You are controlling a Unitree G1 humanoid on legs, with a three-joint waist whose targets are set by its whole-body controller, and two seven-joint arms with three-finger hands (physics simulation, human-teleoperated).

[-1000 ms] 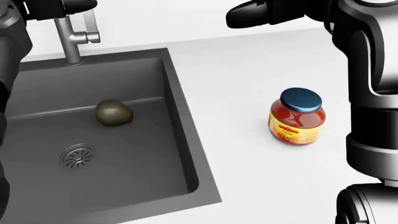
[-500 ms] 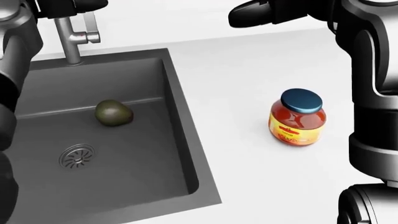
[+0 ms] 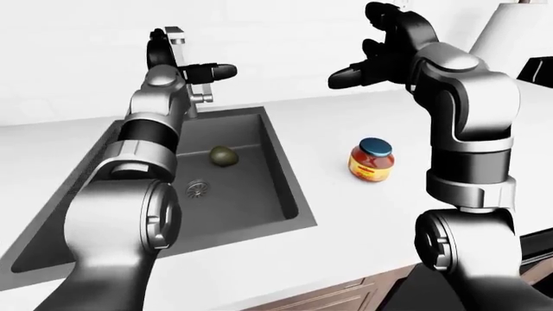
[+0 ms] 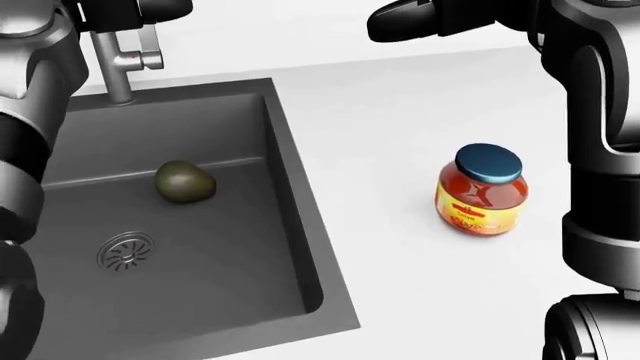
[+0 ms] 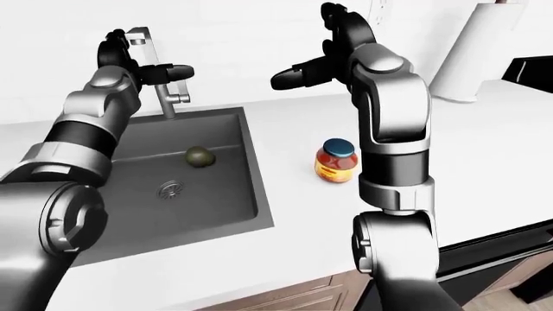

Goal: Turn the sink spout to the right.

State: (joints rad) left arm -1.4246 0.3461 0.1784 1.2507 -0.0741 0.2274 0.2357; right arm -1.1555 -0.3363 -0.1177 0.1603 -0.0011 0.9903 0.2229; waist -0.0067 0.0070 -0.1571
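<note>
The chrome sink faucet (image 3: 176, 37) stands at the top edge of the dark sink (image 4: 292, 187); its stem (image 4: 110, 71) and side lever (image 4: 148, 58) show in the head view. My left hand (image 3: 221, 69) is raised at the faucet's upper stem, with its fingers stretched out to the right across it. They do not visibly close round it. The spout's tip is hidden behind my arm. My right hand (image 3: 348, 75) hangs open and empty in the air above the counter, right of the sink.
A dark green round fruit (image 4: 184, 181) lies in the basin above the drain (image 4: 125, 253). A red jar with a blue lid (image 4: 480, 191) stands on the white counter to the right. A paper towel roll (image 5: 471, 52) stands at the far right.
My left arm has pushed further into the head view from the left, and its hand has reached further right across the faucet top. The right hand has barely moved.
</note>
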